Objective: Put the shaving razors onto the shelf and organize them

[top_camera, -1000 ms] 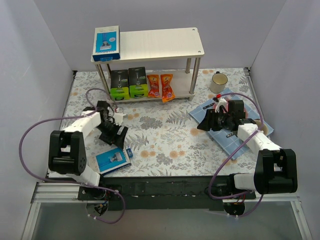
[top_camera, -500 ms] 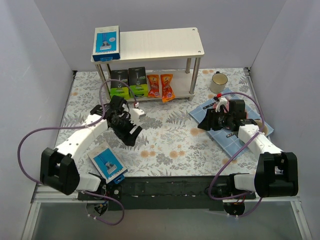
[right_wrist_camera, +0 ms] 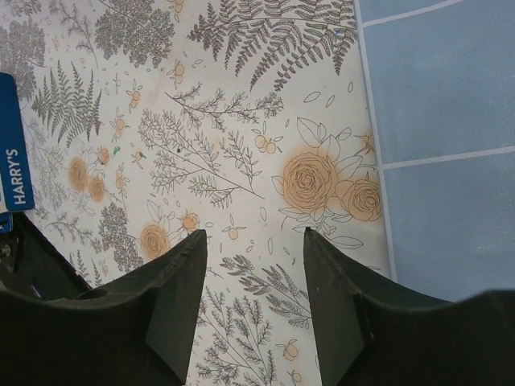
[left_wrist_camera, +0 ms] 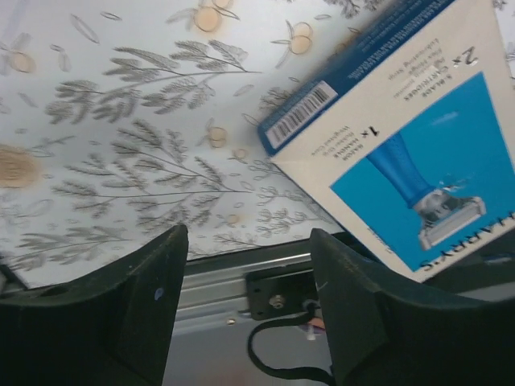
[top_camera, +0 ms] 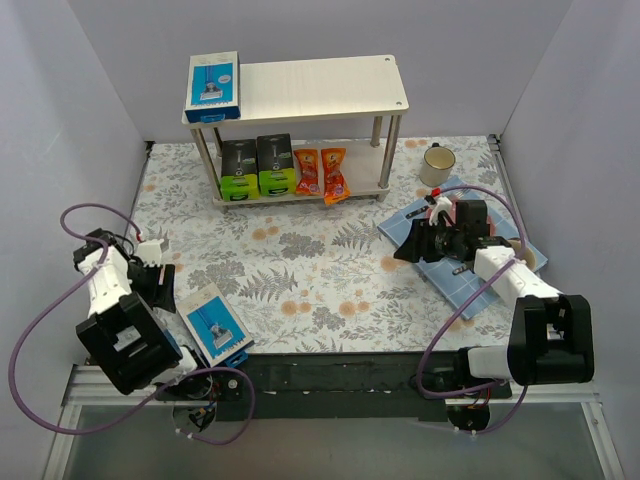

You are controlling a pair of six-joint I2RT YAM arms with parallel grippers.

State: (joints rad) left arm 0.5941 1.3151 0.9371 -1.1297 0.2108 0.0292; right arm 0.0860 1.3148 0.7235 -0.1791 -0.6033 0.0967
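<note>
Harry's razor box [top_camera: 213, 320], blue & white, lies flat well in front of the shelf [top_camera: 300, 90], off its left end, beside L gripper [top_camera: 160, 282], fingers spread, nothing between. Twin box [top_camera: 213, 87] on shelf's top tier, left end; black-lime boxes [top_camera: 258, 166] & orange packets [top_camera: 321, 172] on lower tier. R gripper [top_camera: 412, 245], front-right of shelf, spread, empty

bright, even, soft light falls from overhead; the shelf [top_camera: 300, 92] casts only a faint shadow under its boards. past the dark fingers [left_wrist_camera: 113, 322] of the left gripper [left_wrist_camera: 248, 249], the blue-and-white box [left_wrist_camera: 402, 153] and the floral cloth [left_wrist_camera: 121, 121] look slightly smeared, the small print soft. between the fingers [right_wrist_camera: 157, 314] of the right gripper [right_wrist_camera: 253, 237] the cloth is crisp; the fingers themselves are near-black with soft-focus edges.
</note>
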